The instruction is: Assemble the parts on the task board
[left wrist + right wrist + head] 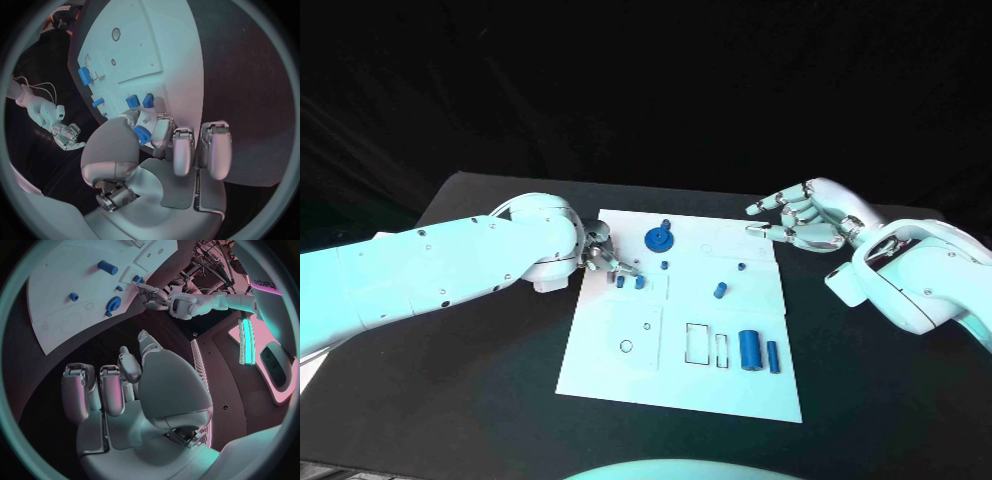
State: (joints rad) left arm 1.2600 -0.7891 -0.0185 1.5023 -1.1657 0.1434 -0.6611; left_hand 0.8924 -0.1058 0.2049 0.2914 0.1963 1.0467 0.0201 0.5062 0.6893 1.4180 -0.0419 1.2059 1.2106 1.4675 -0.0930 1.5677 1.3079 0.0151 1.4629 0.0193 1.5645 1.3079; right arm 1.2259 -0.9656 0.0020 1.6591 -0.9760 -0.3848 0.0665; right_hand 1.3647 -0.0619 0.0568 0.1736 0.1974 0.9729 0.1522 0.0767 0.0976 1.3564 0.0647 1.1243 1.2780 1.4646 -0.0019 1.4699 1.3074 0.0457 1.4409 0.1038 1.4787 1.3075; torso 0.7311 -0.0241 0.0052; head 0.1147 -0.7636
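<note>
Task board (625,375) lies flat mid-table, long axis running away from the robot, far end tipped slightly right. Near its right edge 2 blue cylinders lie side by side, fat cylinder (751,350) and thin cylinder (773,356), both with long axes along the board's length, just right of 2 empty rectangular slots. Short blue peg (720,291) lies tilted mid-board. Blue disc part (658,238) sits near the far edge, toward the left side. 2 small blue parts (630,282) stand close together at the board's left-centre.

Left hand (603,253) is over the board's left edge by those 2 parts; in the left wrist view its thumb and a finger hold nothing, other fingers (183,150) bent and close together.

Right hand (805,222) hovers off the board's far right corner, fingers loosely curled and apart, holding nothing, touching nothing.
</note>
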